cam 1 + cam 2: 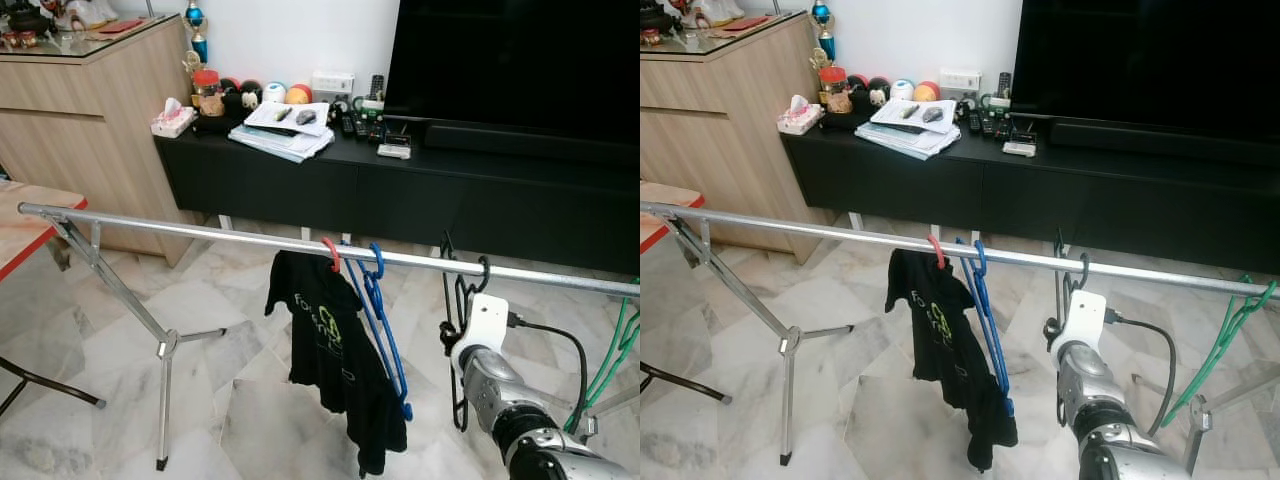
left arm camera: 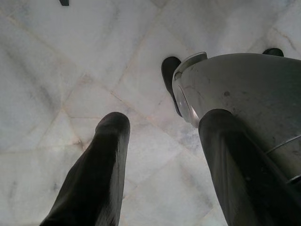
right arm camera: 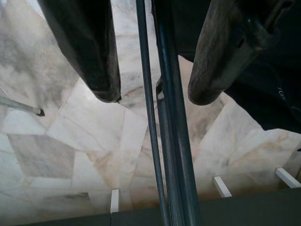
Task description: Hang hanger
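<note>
Right end effector (image 3: 150,99), on a raised silver arm with a white wrist housing, fingers apart astride the thin black wire hanger (image 1: 461,330), which hooks over the metal rail (image 1: 200,233). Left end effector (image 2: 160,165) points down at the marble floor (image 2: 56,70), fingers apart. Beside the black hanger: blue hangers (image 1: 385,320) and a black T-shirt (image 1: 325,350).

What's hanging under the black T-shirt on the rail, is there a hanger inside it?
A red hanger hook sticks out above the black T-shirt on the silver metal rail. The hanger's body is covered by the cloth.
</note>
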You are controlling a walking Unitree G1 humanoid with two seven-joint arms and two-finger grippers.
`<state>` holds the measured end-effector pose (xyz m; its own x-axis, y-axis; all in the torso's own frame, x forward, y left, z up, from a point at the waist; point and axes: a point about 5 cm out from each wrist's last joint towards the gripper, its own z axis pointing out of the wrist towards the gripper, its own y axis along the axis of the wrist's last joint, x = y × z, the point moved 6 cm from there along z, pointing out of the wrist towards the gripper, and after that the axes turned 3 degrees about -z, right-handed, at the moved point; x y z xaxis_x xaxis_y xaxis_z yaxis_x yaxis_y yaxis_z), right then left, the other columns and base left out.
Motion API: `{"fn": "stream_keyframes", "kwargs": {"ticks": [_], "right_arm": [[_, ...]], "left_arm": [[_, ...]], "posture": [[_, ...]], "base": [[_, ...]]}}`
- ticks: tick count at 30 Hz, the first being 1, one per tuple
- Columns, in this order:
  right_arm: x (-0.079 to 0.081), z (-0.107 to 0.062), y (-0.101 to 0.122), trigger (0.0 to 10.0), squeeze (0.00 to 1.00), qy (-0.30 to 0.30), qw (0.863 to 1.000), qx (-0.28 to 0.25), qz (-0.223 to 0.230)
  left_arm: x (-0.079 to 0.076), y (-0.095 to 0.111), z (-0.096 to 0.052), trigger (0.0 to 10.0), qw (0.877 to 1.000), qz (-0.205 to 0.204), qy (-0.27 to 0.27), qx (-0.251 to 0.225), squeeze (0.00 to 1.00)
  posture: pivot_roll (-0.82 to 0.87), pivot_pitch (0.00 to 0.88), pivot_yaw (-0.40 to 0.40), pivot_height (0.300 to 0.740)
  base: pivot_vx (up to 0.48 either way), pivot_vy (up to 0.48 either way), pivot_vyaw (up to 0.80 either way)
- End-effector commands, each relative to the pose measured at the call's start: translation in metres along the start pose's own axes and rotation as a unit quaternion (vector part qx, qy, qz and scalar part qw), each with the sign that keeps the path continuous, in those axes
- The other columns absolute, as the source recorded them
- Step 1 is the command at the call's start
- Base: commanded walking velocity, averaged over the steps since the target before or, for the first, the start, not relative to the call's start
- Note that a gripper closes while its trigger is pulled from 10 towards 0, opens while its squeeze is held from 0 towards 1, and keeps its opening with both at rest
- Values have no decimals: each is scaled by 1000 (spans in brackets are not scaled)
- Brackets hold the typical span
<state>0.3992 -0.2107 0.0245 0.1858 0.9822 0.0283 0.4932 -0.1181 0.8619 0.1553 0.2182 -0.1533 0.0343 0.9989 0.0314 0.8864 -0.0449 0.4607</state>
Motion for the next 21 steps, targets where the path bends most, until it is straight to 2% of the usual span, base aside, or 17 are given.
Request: {"fn": "stream_keyframes", "kwargs": {"ticks": [1, 14, 19, 21], "right_arm": [[1, 0, 5, 10000, 757, 0, 1000, -20, 2], [14, -6, 19, 10000, 765, 12, 995, -99, -25], [12, -9, 17, 10000, 765, 5, 992, -123, -31], [11, -14, 22, 10000, 765, -3, 987, -154, -42]], "left_arm": [[-1, -7, -1, 10000, 1000, 3, -4, 11, 0], [-2, -8, -1, 10000, 1000, 6, -9, 13, 0], [-3, -8, -1, 10000, 1000, 16, -13, 13, 0], [-3, -8, -1, 10000, 1000, 15, -13, 13, 0]], "posture": [[-60, 70, 14, 740], [-66, 73, 14, 740], [-64, 73, 13, 740], [-68, 71, 11, 740]], "base": [[0, 0, 0], [0, 0, 0], [0, 0, 0], [0, 0, 0]]}}
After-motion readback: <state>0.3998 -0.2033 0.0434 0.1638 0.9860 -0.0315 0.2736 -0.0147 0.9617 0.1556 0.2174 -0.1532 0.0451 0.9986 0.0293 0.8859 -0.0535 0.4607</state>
